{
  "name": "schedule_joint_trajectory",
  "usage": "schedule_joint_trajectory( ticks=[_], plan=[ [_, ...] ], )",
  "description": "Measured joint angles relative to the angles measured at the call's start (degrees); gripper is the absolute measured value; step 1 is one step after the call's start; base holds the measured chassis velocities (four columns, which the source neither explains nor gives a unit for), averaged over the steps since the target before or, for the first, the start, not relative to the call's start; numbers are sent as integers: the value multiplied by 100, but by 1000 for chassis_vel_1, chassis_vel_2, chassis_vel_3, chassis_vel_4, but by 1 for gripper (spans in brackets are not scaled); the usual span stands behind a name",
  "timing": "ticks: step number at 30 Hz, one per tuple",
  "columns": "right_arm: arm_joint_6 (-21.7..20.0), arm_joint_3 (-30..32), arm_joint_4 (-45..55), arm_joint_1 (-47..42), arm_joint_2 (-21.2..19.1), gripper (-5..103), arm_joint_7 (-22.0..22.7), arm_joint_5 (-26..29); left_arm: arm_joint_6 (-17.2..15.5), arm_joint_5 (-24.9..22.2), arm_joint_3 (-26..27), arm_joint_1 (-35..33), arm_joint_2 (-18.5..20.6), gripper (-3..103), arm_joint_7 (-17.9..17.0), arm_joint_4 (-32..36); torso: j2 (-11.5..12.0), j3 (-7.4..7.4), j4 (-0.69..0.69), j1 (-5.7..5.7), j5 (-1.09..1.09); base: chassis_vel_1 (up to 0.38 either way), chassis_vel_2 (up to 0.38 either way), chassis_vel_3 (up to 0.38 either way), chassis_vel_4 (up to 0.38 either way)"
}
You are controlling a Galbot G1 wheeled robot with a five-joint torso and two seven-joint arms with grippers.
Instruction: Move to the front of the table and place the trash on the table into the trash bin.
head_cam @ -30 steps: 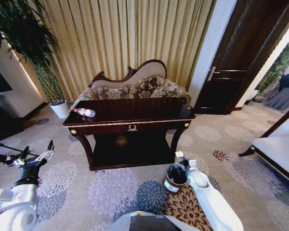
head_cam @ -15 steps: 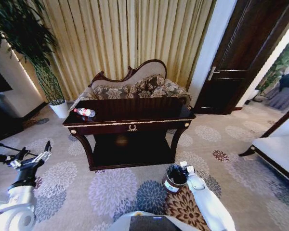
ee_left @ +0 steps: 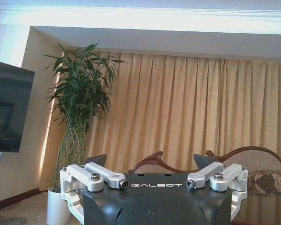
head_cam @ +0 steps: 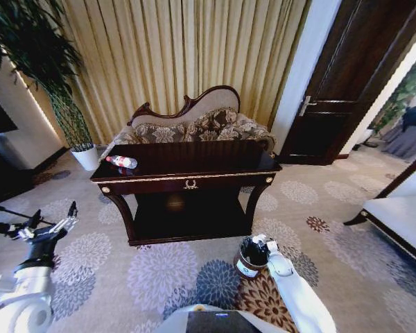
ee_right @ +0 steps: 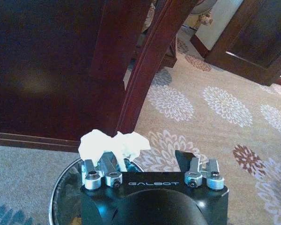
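Right claw (ee_right: 151,176): spread, the white crumpled scrap (ee_right: 113,144) resting against one finger, directly above the trash bin (head_cam: 251,258), so it can drop in.
Left claw (ee_left: 150,180): spread, idle, well apart from the bottle (head_cam: 121,161) on the table (head_cam: 194,177).

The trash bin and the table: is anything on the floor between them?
No. In the head view only bare patterned carpet separates the trash bin from the table; the right gripper hangs over the bin.
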State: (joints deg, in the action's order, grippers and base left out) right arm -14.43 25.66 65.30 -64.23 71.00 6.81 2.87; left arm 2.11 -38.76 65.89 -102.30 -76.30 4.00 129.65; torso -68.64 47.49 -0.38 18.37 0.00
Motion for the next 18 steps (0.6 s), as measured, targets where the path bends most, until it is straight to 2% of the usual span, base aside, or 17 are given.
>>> schedule_joint_trajectory(
  ticks=[10, 12, 18],
  plan=[
    [6, -21, -220, 188, 35, 66, 0, 86, -5, 5, 2, -4, 13, 100, 2, 10, 0, 0, 0, 0, 0, 0, 0, 0, 0],
    [6, -23, -403, 318, 27, 59, 0, 86, -6, 8, -12, 5, 13, 100, 2, 10, 0, 0, 0, -1, 0, 0, 0, 0, 0],
    [21, -30, -838, 614, 36, 62, 0, 84, -7, 12, -41, 12, 7, 100, 2, -7, 0, 0, 1, 0, 0, 0, 0, 0, 0]
  ],
)
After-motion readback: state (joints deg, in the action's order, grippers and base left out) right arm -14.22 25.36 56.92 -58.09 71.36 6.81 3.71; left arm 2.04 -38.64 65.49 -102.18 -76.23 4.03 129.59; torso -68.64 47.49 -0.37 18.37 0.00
